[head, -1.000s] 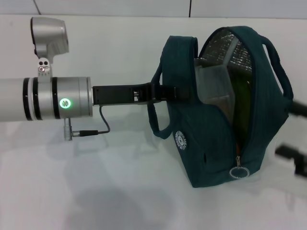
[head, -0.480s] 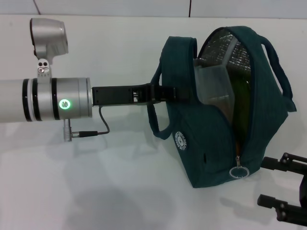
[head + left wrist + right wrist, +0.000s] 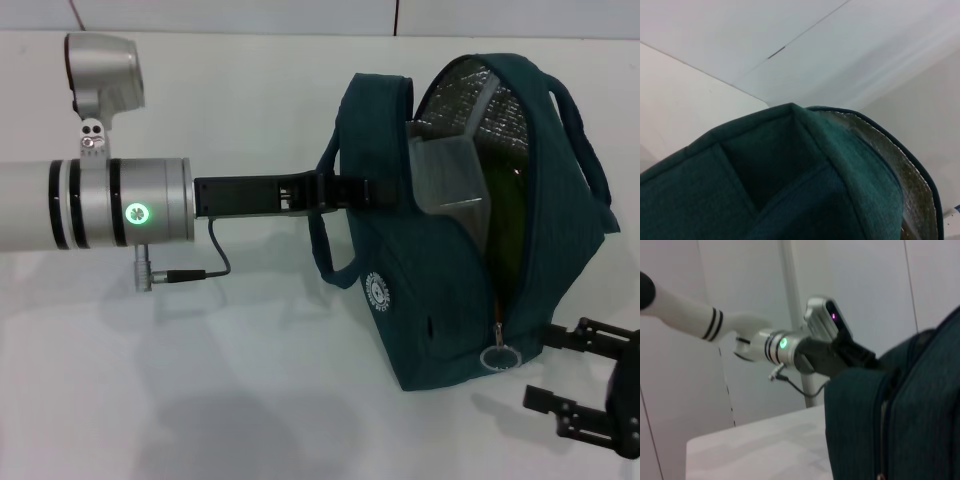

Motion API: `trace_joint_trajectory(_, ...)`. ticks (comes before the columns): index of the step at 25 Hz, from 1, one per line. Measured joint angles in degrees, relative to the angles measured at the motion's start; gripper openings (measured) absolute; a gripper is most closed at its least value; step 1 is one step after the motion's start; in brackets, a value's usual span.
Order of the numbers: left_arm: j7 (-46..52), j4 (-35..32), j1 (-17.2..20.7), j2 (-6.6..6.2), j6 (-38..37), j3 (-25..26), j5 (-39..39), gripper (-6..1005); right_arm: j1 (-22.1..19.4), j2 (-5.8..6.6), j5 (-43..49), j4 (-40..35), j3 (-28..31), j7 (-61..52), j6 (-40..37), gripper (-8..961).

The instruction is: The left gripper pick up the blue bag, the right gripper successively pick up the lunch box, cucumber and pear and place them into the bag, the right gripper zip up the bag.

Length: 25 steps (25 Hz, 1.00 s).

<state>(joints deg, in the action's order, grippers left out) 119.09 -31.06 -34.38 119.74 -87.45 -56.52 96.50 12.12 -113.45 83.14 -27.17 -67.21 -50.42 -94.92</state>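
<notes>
Meanwhile the left gripper (image 3: 375, 192) pinches the blue bag (image 3: 450, 300) by its upper edge on the white table (image 3: 200, 380), while the right gripper (image 3: 555, 370), fingers spread, sits beside the zipper pull (image 3: 500, 357).

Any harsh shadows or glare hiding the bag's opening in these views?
Head view: even light, only a soft shadow on the table under the left arm; the blue bag has a silvery lining that shines mildly, contents visible. Left wrist view: the lining edge glints faintly. Right wrist view: no glare on the bag.
</notes>
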Motion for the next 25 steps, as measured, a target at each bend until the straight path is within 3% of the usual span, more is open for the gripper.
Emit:
trace_joint_trajectory(6,0.0,-0.08,-0.08,-0.03,0.0,0.0,-0.01,44,2.74,-1.16,3.09,2.32,-0.11,-0.03,2.64,657)
trace_joint_trajectory(20,0.0,-0.02,-0.06,-0.13,0.1,0.0,-0.1,46,5.7,-1.77,2.75,4.73,0.04,0.4,4.55,641)
trace_joint_trajectory(25,0.0,-0.07,-0.07,-0.13,0.22,0.0,-0.1,47,5.8,-1.84,1.32,4.75,0.15,0.28,6.14,423)
